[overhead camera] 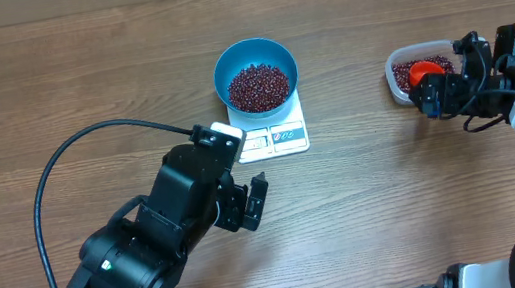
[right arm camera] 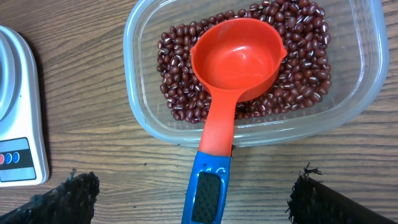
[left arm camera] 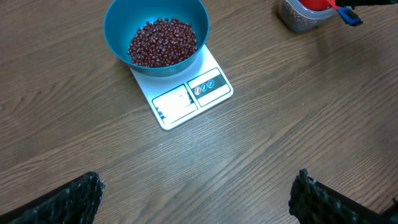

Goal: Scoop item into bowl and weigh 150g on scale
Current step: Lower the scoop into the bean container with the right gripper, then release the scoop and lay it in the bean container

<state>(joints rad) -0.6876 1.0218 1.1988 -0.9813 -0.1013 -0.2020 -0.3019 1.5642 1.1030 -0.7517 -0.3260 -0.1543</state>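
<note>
Sitting on the small flat white rectangular scale (left arm camera: 180,102) is the round, bright blue plastic bowl (left arm camera: 118,31), holding your maroon heap of small red-brown beans (left arm camera: 163,42). Right of the scale, a clear plastic container (right arm camera: 140,112) holds more beans and the orange-red scoop (right arm camera: 239,62) — its blue handle lies between the right end effector's (right arm camera: 196,180) spread fingers, untouched. Your left end effector (left arm camera: 198,186) hangs on the scale's robot side — fingers wide apart, empty.

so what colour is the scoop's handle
Blue handle with a dark grip inset, below an orange-red cup. Right wrist view shows it best.
</note>
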